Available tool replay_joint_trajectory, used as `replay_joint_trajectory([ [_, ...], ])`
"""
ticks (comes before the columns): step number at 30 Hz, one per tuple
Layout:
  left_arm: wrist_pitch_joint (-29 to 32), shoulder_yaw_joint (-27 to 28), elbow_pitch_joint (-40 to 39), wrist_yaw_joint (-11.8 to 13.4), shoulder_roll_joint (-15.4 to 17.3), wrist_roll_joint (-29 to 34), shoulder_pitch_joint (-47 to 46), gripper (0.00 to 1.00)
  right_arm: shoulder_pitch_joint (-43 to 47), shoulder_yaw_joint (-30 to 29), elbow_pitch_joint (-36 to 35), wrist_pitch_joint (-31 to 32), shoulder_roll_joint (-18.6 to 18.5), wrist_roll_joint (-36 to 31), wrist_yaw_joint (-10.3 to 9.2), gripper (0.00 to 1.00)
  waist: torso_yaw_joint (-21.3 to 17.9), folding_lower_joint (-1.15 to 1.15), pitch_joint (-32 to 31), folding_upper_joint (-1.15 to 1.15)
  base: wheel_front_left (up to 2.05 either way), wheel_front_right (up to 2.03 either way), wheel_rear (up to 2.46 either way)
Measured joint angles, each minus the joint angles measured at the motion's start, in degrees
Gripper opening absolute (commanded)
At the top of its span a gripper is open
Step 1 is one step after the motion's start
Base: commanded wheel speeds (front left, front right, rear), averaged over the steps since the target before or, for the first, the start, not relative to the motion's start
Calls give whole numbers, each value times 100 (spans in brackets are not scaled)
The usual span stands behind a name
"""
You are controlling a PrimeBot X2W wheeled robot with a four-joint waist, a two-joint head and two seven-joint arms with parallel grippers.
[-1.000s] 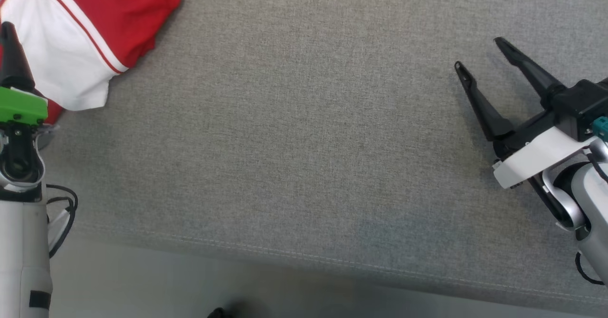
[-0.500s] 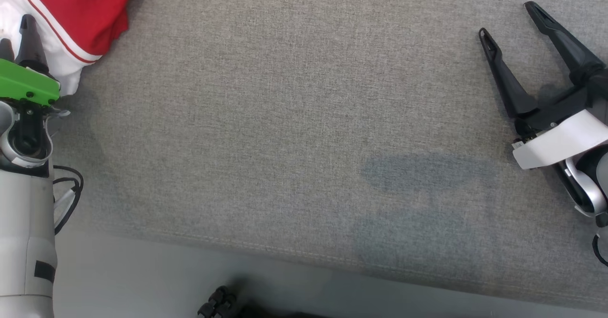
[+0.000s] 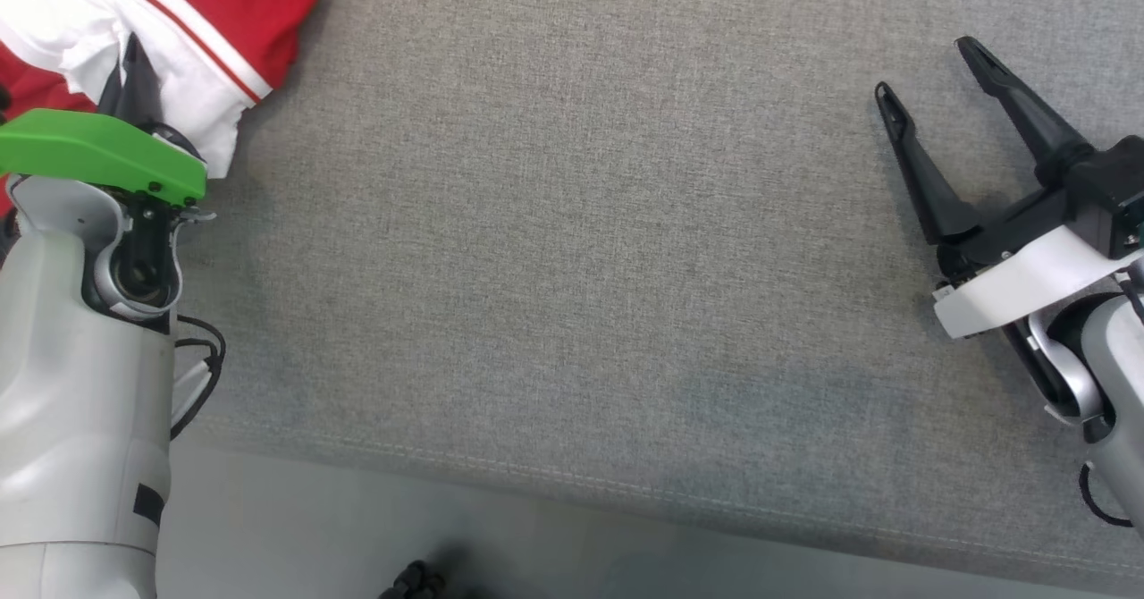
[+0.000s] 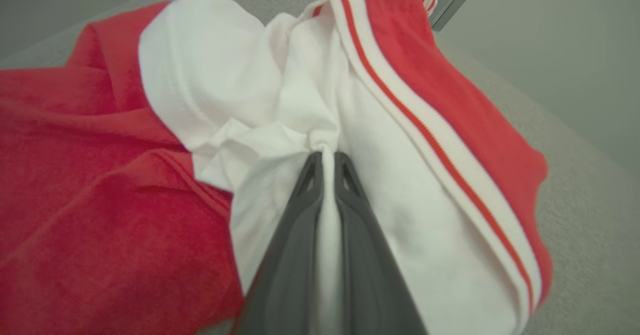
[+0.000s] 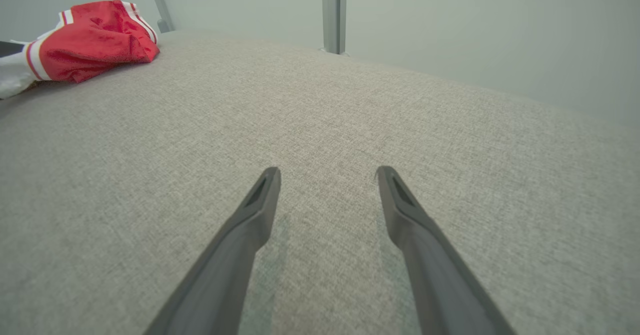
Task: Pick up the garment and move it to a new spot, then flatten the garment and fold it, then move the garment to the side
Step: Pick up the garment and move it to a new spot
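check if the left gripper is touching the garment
Touching. The left wrist view shows the left gripper shut on a bunched fold of the garment, white cloth pinched between its fingers.

In the head view the garment (image 3: 179, 9) lies bunched in the upper left corner of the frame, on the padded surface (image 3: 572, 268) that spans the frame. The left gripper (image 3: 134, 67) comes in from the lower left, its tips at the garment's near edge; in the left wrist view a fold of cloth sits pinched between its fingers (image 4: 300, 215) at centre frame. The right gripper (image 3: 923, 67) is at the right edge, well apart from the garment, over bare surface, fingers spread. A strip of floor (image 3: 357, 536) runs along the bottom. In the right wrist view a post (image 5: 332, 12) stands behind the surface at top centre
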Motion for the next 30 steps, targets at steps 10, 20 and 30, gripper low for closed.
replay_joint_trajectory([
  [10, -407, -437, 31, -216, -326, 315, 97, 0, 281, 318, 365, -393, 578, 223, -2, 100, -211, 0, -500, 0, 0, 0, 0],
  [20, -598, -780, 107, -271, -270, 637, 594, 0, 615, 471, 867, -616, 1039, 356, -3, 100, -655, 0, -1132, 0, 0, 0, 0],
  [30, -602, -1069, 140, -313, -363, 651, 1035, 0, 1034, 593, 1240, -697, 1341, 552, 5, 100, -1311, 0, -1815, 0, 0, 0, 0],
])
